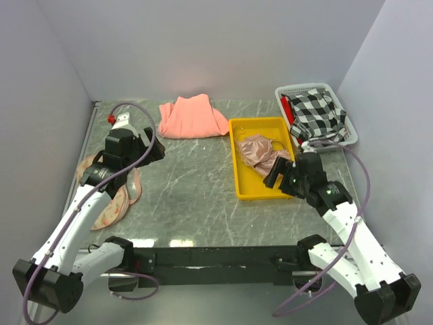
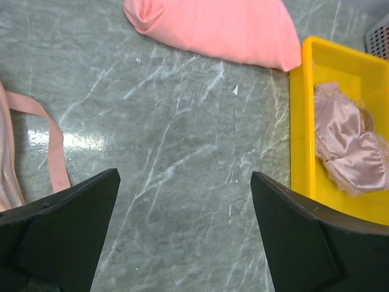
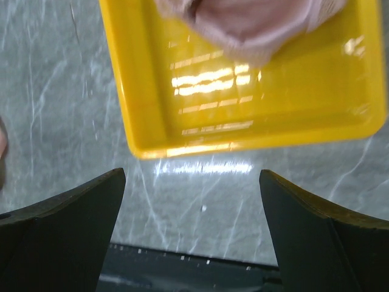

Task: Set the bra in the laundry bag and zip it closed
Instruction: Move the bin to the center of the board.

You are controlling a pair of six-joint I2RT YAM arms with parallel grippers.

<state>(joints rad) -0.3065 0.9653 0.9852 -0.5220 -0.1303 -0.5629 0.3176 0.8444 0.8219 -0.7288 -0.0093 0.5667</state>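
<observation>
The left gripper [image 2: 185,176], jaws wide apart, hangs over a grey marble table [image 2: 170,121], with the laundry bag [image 2: 7,176] at left, a pink cloth [image 2: 219,27] at top, and the bra [image 2: 349,149] in a yellow tray [image 2: 301,121] at right.

The table [image 1: 196,189] under me is grey-green stone with thin white veins. The bra [image 2: 349,146] is shiny dusty pink, against a bright yellow tray [image 2: 301,121]. By the left edge, the laundry bag [image 1: 114,206] is beige with pink edging. At the far edge a folded cloth [image 2: 219,27] is plain salmon pink. In the far right corner a black-and-white checked cloth [image 1: 316,114] sits in a pale grey basket [image 1: 298,87]. My left gripper [image 2: 184,176] and right gripper [image 3: 192,173] are matte black.
</observation>
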